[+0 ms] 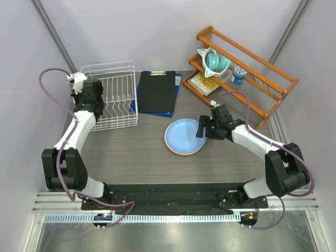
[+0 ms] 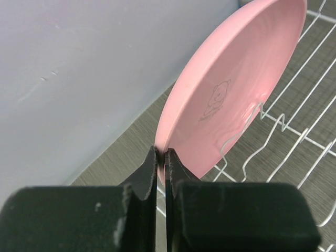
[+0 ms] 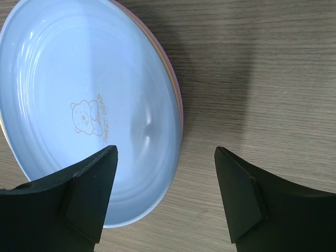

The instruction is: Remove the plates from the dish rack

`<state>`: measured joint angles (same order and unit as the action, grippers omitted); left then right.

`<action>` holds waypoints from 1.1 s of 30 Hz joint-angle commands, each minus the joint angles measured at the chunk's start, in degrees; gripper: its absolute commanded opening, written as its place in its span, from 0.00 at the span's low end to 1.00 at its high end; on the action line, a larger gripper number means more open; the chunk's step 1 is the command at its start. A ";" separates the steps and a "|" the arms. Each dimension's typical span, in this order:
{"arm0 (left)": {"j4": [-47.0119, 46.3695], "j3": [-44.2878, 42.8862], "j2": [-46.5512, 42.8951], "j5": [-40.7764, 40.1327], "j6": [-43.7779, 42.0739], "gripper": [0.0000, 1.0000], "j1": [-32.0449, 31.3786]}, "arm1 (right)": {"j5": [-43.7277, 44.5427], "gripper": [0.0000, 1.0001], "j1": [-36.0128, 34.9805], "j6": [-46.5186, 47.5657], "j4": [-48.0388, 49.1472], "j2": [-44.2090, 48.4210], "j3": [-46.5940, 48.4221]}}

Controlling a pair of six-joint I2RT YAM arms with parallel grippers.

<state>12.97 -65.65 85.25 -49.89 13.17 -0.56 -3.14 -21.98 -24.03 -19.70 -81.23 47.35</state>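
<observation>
My left gripper (image 2: pixel 161 157) is shut on the rim of the pink plate (image 2: pixel 231 89), which stands on edge in the white wire dish rack (image 2: pixel 294 142). In the top view this gripper (image 1: pixel 90 107) is at the rack's (image 1: pixel 118 94) left side and hides the pink plate. The light blue plate (image 3: pixel 89 105) lies on top of a stack on the table (image 1: pixel 184 135). Orange and lavender rims (image 3: pixel 176 89) show beneath it. My right gripper (image 3: pixel 165 173) is open and empty, hovering over the stack's right edge (image 1: pixel 202 128).
A black clipboard (image 1: pixel 156 92) lies right of the rack. An orange wooden shelf rack (image 1: pixel 247 79) at the back right holds a teal cup (image 1: pixel 214 61), a small can (image 1: pixel 239 75) and a book (image 1: pixel 203 83). A wall stands close on the left.
</observation>
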 commanded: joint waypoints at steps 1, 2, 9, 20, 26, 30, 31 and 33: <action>-2.34 -4.22 -7.98 -1.88 -1.74 0.00 0.03 | -0.20 0.80 0.18 0.39 1.42 2.92 -0.07; -2.16 -4.40 -8.95 -1.62 -2.44 0.00 -0.06 | -0.12 0.80 0.18 0.22 1.42 3.27 -0.15; 2.75 -6.15 -15.81 0.57 -1.84 0.00 -0.58 | -0.82 0.80 0.18 0.04 0.46 5.47 0.11; 12.08 3.50 -24.96 41.26 16.44 0.00 -2.51 | -8.46 0.82 -0.96 -2.06 2.03 14.43 1.78; 7.42 10.53 -25.75 51.28 20.57 0.00 -10.40 | -11.27 0.82 -3.86 -6.11 6.86 15.14 1.78; 6.19 12.73 -25.23 48.76 22.33 0.00 -17.45 | -11.63 0.82 -6.32 -8.22 9.94 14.26 2.04; 5.58 13.26 -25.31 49.01 22.86 0.00 -19.29 | -11.54 0.82 -7.28 -8.49 10.56 14.00 2.30; 4.61 14.49 -25.31 49.63 24.27 0.00 -20.97 | -11.37 0.82 -7.81 -8.93 11.26 13.12 2.57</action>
<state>23.55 -51.99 60.80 -2.92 33.12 -18.46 -13.26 -28.38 -30.44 -13.52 -67.37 47.31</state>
